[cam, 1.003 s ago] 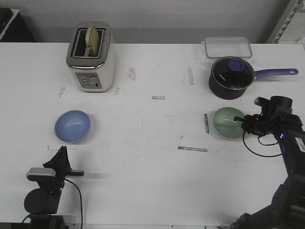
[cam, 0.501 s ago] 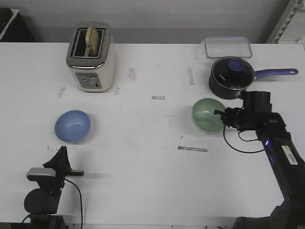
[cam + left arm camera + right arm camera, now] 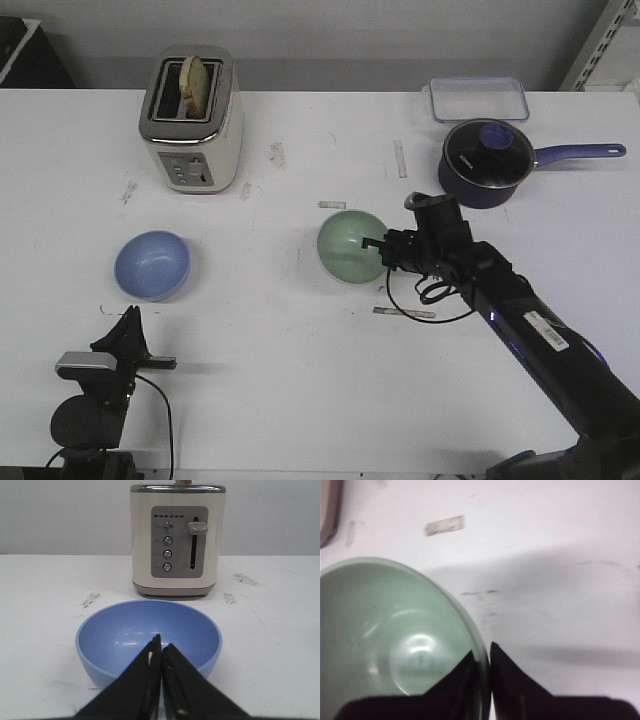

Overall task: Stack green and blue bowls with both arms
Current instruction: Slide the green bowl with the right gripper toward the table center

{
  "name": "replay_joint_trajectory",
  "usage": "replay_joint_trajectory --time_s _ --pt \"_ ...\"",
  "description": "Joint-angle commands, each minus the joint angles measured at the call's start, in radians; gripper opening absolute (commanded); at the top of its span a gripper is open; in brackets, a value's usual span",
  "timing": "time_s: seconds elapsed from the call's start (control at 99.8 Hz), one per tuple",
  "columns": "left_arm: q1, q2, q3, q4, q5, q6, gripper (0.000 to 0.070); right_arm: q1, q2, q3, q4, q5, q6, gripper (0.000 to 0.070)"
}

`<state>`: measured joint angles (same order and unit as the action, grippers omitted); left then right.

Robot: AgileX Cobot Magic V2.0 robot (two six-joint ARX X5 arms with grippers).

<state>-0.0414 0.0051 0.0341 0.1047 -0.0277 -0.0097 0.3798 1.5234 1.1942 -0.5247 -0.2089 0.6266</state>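
Front view first: my right arm (image 3: 520, 320) now reaches far across the white table (image 3: 300, 380), where a second ago it sat folded near the saucepan (image 3: 485, 163). It has carried the green bowl (image 3: 349, 246) from beside that pan to about the table's middle, tipped so its mouth faces the camera. That roughly halves the gap to the blue bowl (image 3: 152, 265), which has not moved and sits well apart to the left, in front of the toaster (image 3: 191, 120). I judge the carry about midway.

Right gripper (image 3: 481, 665): its fingers pinch the green bowl's rim, one inside and one outside. Left gripper (image 3: 161, 652): fingers pressed together, holding nothing, parked just short of the blue bowl's near wall.
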Motion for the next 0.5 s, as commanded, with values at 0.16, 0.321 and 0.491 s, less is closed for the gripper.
replay_joint_trajectory --time_s 0.16,0.321,0.491 --pt "0.002 -0.002 -0.021 0.016 -0.003 0.008 0.0003 0.080 0.079 0.018 0.058 0.087 0.093 0.0003" --pt "0.002 -0.002 -0.021 0.016 -0.003 0.008 0.0003 0.102 0.114 0.018 0.062 0.106 0.115 0.0004" --pt "0.002 -0.002 -0.021 0.016 -0.003 0.008 0.0003 0.110 0.138 0.018 0.056 0.109 0.115 0.0006"
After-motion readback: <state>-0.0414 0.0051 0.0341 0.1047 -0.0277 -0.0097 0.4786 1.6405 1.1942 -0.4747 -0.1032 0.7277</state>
